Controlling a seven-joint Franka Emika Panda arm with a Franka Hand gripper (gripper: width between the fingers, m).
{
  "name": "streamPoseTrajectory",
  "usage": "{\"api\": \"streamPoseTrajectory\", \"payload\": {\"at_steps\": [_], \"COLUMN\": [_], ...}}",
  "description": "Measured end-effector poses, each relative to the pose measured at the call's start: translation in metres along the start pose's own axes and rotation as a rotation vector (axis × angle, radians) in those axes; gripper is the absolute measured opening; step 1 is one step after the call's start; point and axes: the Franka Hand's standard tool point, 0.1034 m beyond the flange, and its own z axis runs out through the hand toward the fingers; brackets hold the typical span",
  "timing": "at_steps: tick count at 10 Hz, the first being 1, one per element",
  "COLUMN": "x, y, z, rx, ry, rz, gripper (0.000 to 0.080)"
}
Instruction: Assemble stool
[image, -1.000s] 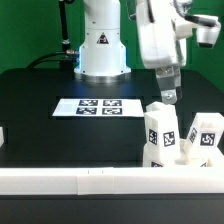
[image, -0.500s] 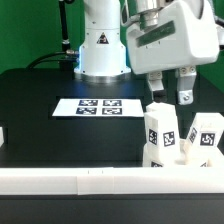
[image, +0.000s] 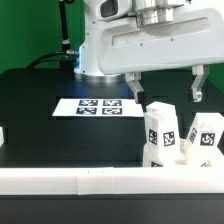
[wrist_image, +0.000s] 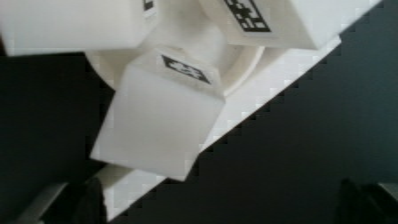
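From where I stand, the marker board (image: 99, 106) lies flat on the black table (image: 40, 120), off toward the exterior view's left of the gripper (image: 165, 88) and lower down, well apart from it. Behind the board rises the white base of the arm (image: 103, 45).

The gripper hangs in the air with its two fingers spread wide apart and nothing between them. One finger (image: 134, 87) points down above the table just past the board's end toward the exterior view's right; the other finger (image: 197, 84) hangs further toward the exterior view's right. Neither touches anything.

Below the gripper, and nearer the camera, stand the white legs of the stool. One leg (image: 161, 128) stands under the gap between the fingers, its black-and-white tag facing the camera. Just beside it, toward the exterior view's right, a second leg (image: 205, 138) stands below the far finger, also showing a tag. They crowd close together; I cannot tell whether they touch. In front of them runs the long white bar (image: 80, 179) along the table's edge.

The wrist view looks straight down past the dark fingertips (wrist_image: 79, 199) onto a white leg (wrist_image: 164, 120) with a tag on its upper face, resting over more white parts I cannot sort out.
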Motion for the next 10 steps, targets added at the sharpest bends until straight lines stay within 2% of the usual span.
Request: {"api": "streamPoseTrajectory", "payload": {"at_steps": [1, 3, 5, 8, 9, 10], "x": [0.001, 0.002, 0.007, 0.005, 0.0, -0.008], "y": [0.001, 0.007, 0.013, 0.015, 0.021, 0.022], "z": [0.0, 0.002, 0.001, 0.001, 0.004, 0.003], "rx": [-0.008, -0.043, -0.058, -0.069, -0.079, -0.114], "ry": [0.003, -0.002, -0.006, -0.049, -0.11, -0.242], "rz": [-0.121, -0.419, -0.726, -0.712, -0.731, -0.742], "gripper": [0.0648, 0.0648, 0.0648, 0.0648, 0.0648, 0.0648]}}
